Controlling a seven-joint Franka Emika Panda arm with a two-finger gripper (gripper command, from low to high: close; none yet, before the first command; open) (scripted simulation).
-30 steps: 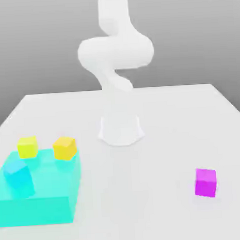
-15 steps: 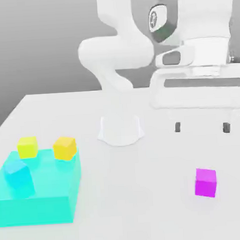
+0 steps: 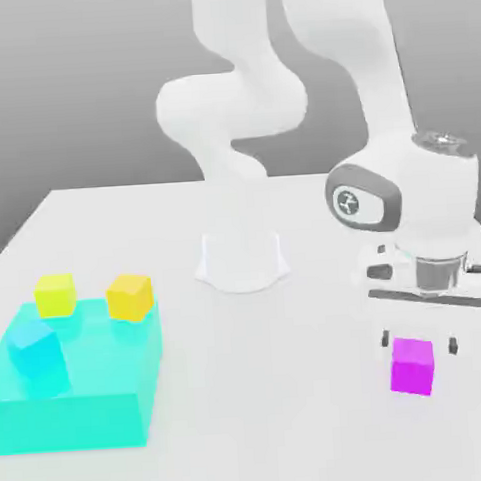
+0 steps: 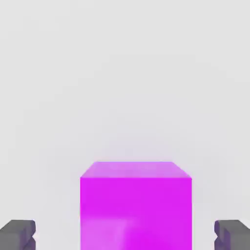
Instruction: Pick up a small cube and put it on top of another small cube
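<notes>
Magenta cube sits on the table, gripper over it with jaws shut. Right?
Not quite: the jaws are open. The hand view shows the fingers standing apart, with a gap on either side of the magenta cube. The rest holds.

A white jointed robot arm stands on a pale, flat tabletop in a simulated robotics test scene. Plain grey shading forms the backdrop.

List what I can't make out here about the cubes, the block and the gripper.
- Magenta cube: part of it lies past the hand view's edge.
- Turquoise block: cut off at the exterior view's left edge; its far side is hidden behind its own body.
- Gripper: whether its fingertips reach below the cube's top is unclear in the exterior view, pale fingers blending into the pale table.
</notes>
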